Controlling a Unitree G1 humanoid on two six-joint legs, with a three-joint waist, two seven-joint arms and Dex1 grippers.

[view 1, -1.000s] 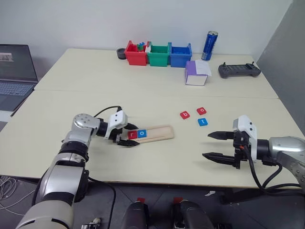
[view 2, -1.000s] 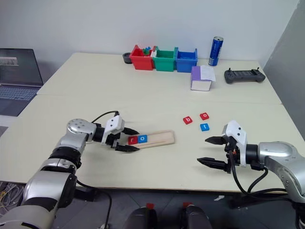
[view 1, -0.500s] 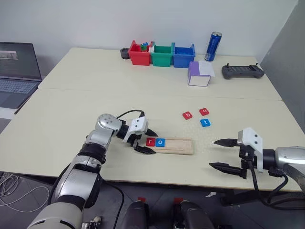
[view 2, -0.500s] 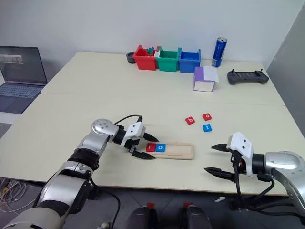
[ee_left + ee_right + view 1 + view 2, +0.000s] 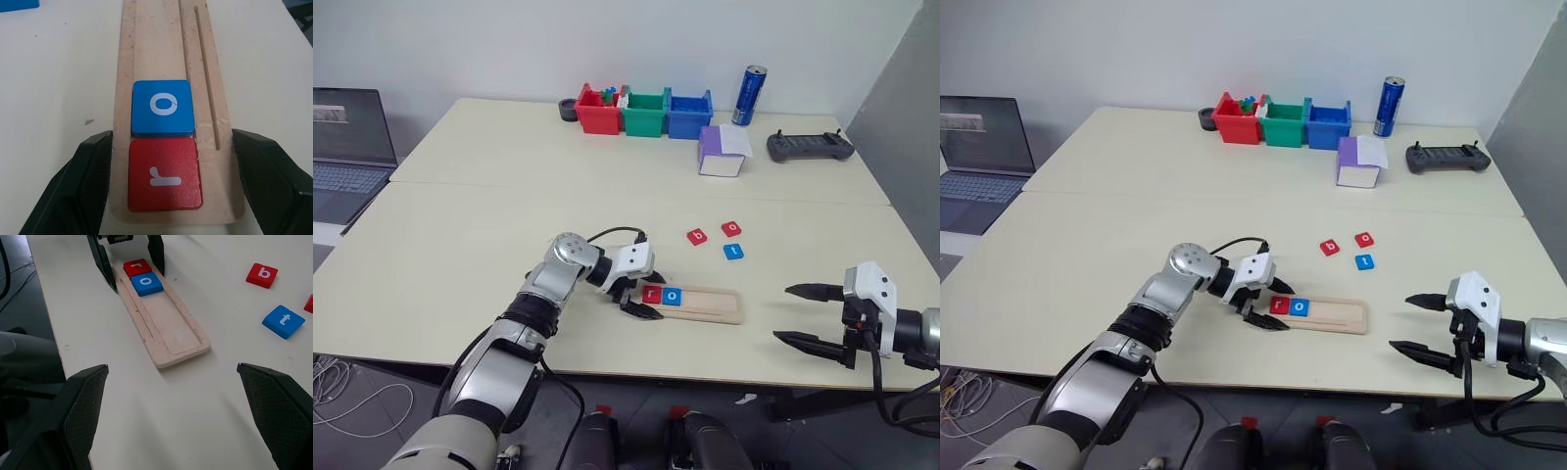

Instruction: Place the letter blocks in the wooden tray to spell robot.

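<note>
The left claw (image 5: pixel 168 196) squeezes the near end of the wooden tray (image 5: pixel 166 63) – red r (image 5: pixel 165 174) and blue o (image 5: pixel 162 107) sit right between its fingers. The right claw (image 5: pixel 813 315) is wide open, holding nothing; b (image 5: pixel 696 236), o (image 5: pixel 731 228) and t (image 5: pixel 732 251) lie on the counter (image 5: pixel 460 235) beyond it. A jerk could slide the tiles off.

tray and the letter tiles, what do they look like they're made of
Tray: looks like bare pale wood, matte, with faint grain, small specks and a routed groove. Tiles, such as the red r and blue o: smooth solid-colour faces with rounded corners and white letters; painted wood or plastic, the look leaves it open.
</note>
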